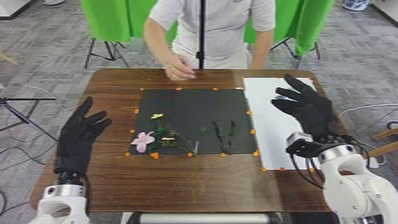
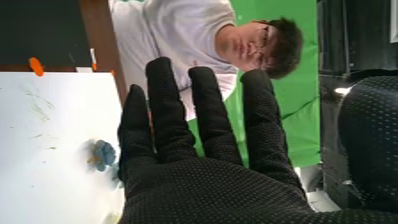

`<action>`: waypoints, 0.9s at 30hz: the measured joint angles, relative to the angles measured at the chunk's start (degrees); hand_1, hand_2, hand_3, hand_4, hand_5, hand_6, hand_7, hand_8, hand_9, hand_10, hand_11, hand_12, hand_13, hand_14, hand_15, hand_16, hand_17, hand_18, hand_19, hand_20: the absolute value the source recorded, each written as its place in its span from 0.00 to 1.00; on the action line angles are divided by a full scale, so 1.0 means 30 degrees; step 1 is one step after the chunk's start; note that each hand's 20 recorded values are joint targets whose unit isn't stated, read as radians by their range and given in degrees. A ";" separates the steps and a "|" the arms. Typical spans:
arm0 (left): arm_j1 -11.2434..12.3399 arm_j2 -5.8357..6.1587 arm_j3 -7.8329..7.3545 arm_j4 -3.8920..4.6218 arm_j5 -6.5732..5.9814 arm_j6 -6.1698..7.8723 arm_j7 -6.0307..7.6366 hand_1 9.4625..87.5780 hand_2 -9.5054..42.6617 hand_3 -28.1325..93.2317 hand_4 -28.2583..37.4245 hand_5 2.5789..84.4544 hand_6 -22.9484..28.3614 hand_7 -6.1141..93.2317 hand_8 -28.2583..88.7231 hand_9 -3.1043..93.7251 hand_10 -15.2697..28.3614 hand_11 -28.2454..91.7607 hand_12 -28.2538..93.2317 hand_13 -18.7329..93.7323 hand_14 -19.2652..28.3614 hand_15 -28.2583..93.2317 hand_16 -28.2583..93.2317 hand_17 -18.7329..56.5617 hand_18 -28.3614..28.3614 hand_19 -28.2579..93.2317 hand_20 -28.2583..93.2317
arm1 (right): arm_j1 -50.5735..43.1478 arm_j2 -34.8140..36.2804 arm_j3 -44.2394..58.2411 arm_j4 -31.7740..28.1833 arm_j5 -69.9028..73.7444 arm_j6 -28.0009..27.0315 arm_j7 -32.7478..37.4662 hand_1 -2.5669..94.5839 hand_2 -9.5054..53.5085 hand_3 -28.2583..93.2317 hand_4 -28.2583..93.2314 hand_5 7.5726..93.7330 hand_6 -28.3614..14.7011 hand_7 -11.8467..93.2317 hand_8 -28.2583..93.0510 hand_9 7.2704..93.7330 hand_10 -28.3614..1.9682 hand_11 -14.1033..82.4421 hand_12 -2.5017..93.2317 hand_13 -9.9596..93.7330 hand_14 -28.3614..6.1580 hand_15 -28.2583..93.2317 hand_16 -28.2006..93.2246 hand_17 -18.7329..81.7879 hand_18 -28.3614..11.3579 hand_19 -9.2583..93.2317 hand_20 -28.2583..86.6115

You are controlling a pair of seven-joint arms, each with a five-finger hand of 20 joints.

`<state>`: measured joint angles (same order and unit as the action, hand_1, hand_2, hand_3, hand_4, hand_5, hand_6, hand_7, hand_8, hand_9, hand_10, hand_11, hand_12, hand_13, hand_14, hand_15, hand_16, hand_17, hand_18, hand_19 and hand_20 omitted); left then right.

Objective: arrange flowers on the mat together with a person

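Across the brown wooden table (image 1: 178,182) lies a dark mat (image 1: 191,102), a pink flower (image 1: 142,142) at its near left beside leafy stems with small yellow blooms (image 1: 157,116), and darker stems (image 1: 222,139) to their right. Just right of the mat, a white sheet (image 1: 275,125) bears a blue flower (image 2: 104,152), the robot's right hand (image 1: 311,109) above the sheet with fingers straight and empty. Left of the mat hovers the left hand (image 1: 76,142), fingers loosely extended, holding nothing.
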<state>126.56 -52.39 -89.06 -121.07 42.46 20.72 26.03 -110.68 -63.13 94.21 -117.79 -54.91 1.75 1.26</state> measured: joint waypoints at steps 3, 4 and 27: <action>-0.0010 0.0006 0.0012 -0.0003 0.0024 0.0003 -0.0014 0.11 0.20 0.87 0.00 0.35 0.49 0.15 0.17 0.38 0.74 0.44 0.33 0.37 0.91 0.66 0.17 0.15 0.89 0.61 0.37 | 0.0008 0.0004 0.0016 0.0010 0.0034 0.0000 -0.0026 0.17 0.22 0.89 0.00 0.36 0.73 0.22 0.15 0.37 0.47 0.28 0.20 0.37 0.26 0.57 0.35 0.19 0.23 0.51 0.45; -0.0010 0.0007 0.0013 -0.0003 0.0024 0.0005 -0.0017 0.11 0.20 0.87 0.00 0.35 0.49 0.15 0.17 0.38 0.74 0.44 0.33 0.37 0.91 0.66 0.17 0.15 0.89 0.61 0.37 | 0.0008 0.0004 0.0017 0.0011 0.0055 0.0000 -0.0039 0.17 0.22 0.89 0.00 0.36 0.73 0.22 0.15 0.37 0.47 0.28 0.20 0.37 0.26 0.57 0.35 0.19 0.23 0.51 0.45; -0.0033 0.0129 0.0082 -0.0105 -0.0047 0.0071 -0.0154 0.12 0.21 0.87 0.00 0.34 0.50 0.16 0.17 0.38 0.75 0.44 0.33 0.37 0.91 0.67 0.16 0.15 0.89 0.61 0.37 | -0.0411 0.0255 -0.0071 0.0004 0.0050 0.0326 -0.0229 0.17 0.21 0.89 0.00 0.36 0.74 0.23 0.15 0.38 0.47 0.28 0.20 0.38 0.26 0.57 0.35 0.19 0.23 0.51 0.45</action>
<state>126.46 -52.01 -88.81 -121.39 42.31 20.94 25.57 -111.91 -62.37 93.99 -117.78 -54.76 2.73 0.57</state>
